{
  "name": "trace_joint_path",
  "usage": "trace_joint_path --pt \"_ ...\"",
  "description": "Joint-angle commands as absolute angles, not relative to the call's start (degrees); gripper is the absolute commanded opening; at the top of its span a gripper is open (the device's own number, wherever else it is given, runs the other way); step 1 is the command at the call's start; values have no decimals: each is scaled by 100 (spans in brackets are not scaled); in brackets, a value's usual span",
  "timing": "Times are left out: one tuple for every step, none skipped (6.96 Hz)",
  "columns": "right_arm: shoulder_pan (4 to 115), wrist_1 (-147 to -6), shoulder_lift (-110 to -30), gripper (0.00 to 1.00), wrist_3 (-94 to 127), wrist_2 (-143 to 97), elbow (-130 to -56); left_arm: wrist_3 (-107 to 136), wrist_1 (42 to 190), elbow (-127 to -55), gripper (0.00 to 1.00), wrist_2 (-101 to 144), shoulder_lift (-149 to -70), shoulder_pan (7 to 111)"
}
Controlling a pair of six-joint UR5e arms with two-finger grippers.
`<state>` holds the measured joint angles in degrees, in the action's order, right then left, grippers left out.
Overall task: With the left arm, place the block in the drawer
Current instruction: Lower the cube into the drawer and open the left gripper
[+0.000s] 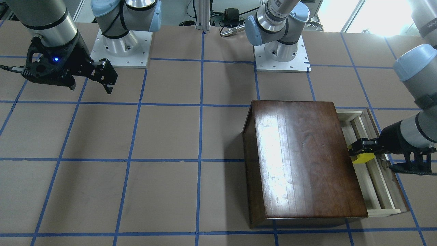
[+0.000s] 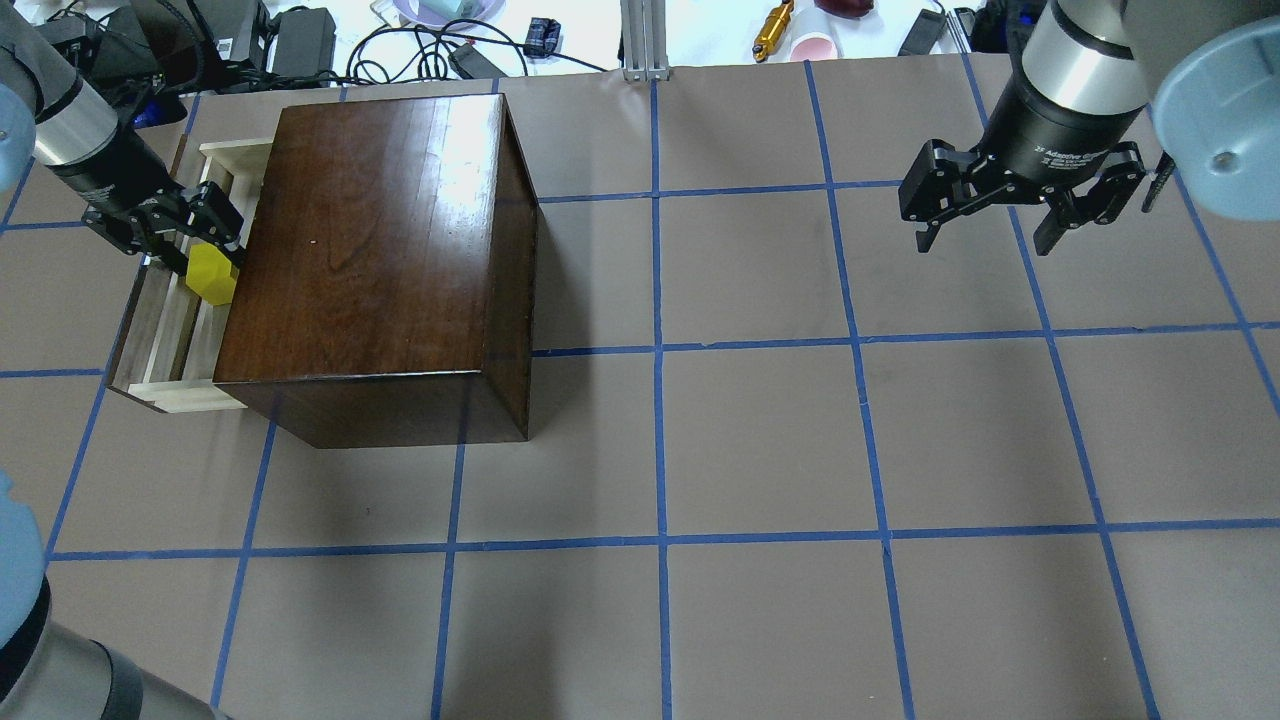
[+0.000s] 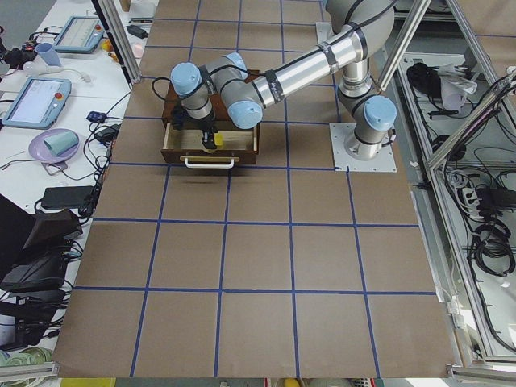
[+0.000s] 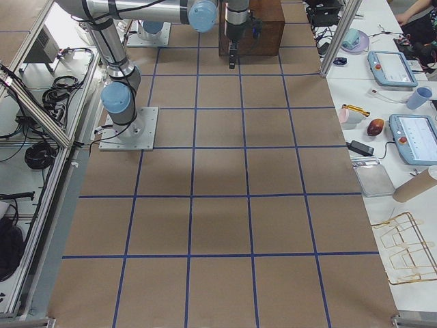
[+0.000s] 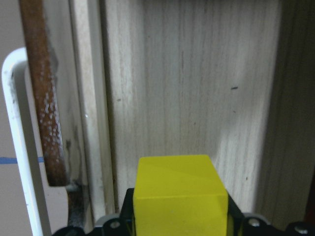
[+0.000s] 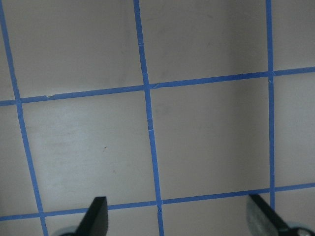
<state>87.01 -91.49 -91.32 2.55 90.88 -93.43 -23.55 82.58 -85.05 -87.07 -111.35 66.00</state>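
The yellow block (image 2: pixel 212 277) is between the fingers of my left gripper (image 2: pixel 208 256), which is opening over the open drawer (image 2: pixel 172 335). In the front view the block (image 1: pixel 363 158) is just beside the dark wooden box (image 1: pixel 307 157), above the drawer's pale tray (image 1: pixel 377 184). The left wrist view shows the block (image 5: pixel 179 196) between the fingers, above the drawer's pale floor (image 5: pixel 192 88). I cannot tell whether the block touches the floor. My right gripper (image 2: pixel 990 232) is open and empty, far to the right over the table.
The box (image 2: pixel 370 250) stands at the table's back left, its drawer pulled out to the left with a white handle (image 5: pixel 14 128). Cables and small items (image 2: pixel 420 30) lie beyond the far edge. Blue tape lines (image 6: pixel 147 123) cross the brown tabletop under the right gripper.
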Motion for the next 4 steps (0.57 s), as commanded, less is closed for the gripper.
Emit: trace_joint_path --pt "8701 -9149 -9132 100 255 9088 -9343 -2347 8288 -8447 100 -8597 -10988 6601" --pt "8701 -9149 -9132 100 255 9088 -9343 -2329 8366 -8368 100 -8587 -10830 6635" --pt "8701 -9149 -9132 100 255 9088 -9343 -2277 8654 -8211 100 -8578 -10645 6653" --pt "8701 -9149 -9132 100 255 9088 -9343 -2268 9197 -8061 100 -8587 -10417 6662"
